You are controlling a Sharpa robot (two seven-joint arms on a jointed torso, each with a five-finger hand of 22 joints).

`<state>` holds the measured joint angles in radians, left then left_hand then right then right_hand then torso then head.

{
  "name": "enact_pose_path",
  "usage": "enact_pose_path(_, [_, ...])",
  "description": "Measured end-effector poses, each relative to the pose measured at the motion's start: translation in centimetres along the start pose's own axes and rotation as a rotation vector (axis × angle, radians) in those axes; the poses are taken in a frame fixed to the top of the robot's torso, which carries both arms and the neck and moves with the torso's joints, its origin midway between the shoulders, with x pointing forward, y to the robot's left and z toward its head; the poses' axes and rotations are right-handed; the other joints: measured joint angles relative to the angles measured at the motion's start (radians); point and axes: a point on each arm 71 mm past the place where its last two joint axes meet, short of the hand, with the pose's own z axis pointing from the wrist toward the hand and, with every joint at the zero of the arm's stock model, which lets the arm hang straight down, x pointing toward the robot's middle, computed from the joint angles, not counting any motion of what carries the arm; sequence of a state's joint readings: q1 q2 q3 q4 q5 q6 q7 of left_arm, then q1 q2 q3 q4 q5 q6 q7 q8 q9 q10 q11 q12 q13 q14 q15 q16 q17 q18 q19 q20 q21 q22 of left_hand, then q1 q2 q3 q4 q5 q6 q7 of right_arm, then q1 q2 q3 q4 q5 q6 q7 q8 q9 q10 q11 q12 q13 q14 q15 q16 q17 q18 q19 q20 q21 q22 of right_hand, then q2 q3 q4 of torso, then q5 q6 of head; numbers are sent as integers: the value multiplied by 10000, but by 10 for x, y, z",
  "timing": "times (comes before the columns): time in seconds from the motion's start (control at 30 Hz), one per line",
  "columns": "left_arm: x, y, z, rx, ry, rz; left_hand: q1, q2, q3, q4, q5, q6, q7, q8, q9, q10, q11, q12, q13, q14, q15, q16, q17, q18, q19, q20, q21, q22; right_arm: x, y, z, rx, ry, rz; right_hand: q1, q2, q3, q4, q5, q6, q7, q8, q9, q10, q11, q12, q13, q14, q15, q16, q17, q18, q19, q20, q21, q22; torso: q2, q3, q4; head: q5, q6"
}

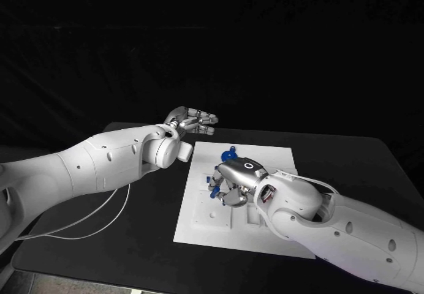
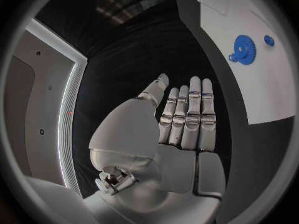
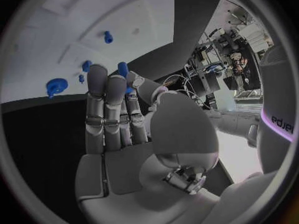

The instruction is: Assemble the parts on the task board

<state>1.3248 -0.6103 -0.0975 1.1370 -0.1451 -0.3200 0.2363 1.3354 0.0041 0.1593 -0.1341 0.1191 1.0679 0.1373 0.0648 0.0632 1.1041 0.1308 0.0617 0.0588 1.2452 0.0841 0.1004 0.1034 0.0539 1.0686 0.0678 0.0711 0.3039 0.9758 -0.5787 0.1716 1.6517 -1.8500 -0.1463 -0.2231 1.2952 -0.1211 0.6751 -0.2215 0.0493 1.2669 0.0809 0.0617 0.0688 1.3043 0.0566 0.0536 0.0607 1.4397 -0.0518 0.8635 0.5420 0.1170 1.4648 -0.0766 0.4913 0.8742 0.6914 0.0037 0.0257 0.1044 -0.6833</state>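
Right robot hand (image 1: 234, 184): over the white board (image 1: 199, 223), pinching a small blue peg (image 3: 122, 68) at its fingertips.
Left robot hand (image 1: 193, 120): released, well off the board.
Blue gear (image 1: 229, 155): just beyond the right hand.

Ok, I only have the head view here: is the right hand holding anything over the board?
Observer: Yes. The right wrist view shows a blue peg pinched between the right hand's thumb and fingers.
Operator: And the left hand, past the board's corner?
Observer: The left wrist view shows the left hand with a bare palm and straight fingers, holding nothing.
Operator: Any parts near it?
Observer: On the task board, a small blue stud lies just apart from the blue gear.
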Motion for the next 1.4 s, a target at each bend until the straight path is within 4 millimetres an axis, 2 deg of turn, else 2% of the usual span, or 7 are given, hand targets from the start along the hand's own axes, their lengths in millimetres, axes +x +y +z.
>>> enact_pose_path(0.17, [3,0,1,8,38,-9,0,0,0,0,0,0,0,0,0,0,0,0,0,0,0,0,0,0,0,0,0,0,12,12,4,-344,225,-33,-15,14,15,-39,-1,-1,1,-2,-2,-2,-2,40,0,0,0,-40,-1,11,0,1,-22,44,2,-9,10,29,-11])
enact_pose_path(0.3, [4,0,2,5,53,-15,0,0,0,0,0,0,0,0,0,0,0,0,0,0,0,0,-1,0,0,0,0,0,22,15,4,-431,445,-92,-16,13,26,-51,-29,-2,1,-2,5,4,4,41,0,30,-41,-40,-1,16,0,1,-58,55,6,-8,7,107,-17])
enact_pose_path(0.47, [5,0,2,5,80,-23,0,0,0,0,0,0,0,0,0,0,0,0,0,0,0,0,-1,-1,0,0,0,1,33,15,4,-447,665,-183,-30,-1,54,-81,-29,-3,2,-5,4,21,20,41,0,0,-72,-41,-2,22,0,2,-57,75,10,-3,7,187,-95])
enact_pose_path(0.77, [4,1,2,-7,87,-28,0,0,0,0,0,0,0,0,0,0,1,0,0,0,0,0,-2,-1,0,-1,0,1,38,12,0,-399,773,-387,-66,-37,65,-95,12,-4,2,-11,4,20,20,40,0,0,-71,-41,9,27,40,-33,-57,103,13,3,-12,257,-178])
enact_pose_path(1.4, [3,2,1,-34,90,-34,0,0,-27,-27,0,-27,-27,0,0,0,0,0,0,0,0,0,-3,-1,-1,-1,0,-72,41,5,-3,-252,907,-613,-117,-9,81,-135,11,22,-25,-37,0,17,17,21,5,1,-70,-42,6,29,18,-55,-132,197,12,7,-15,274,-256])
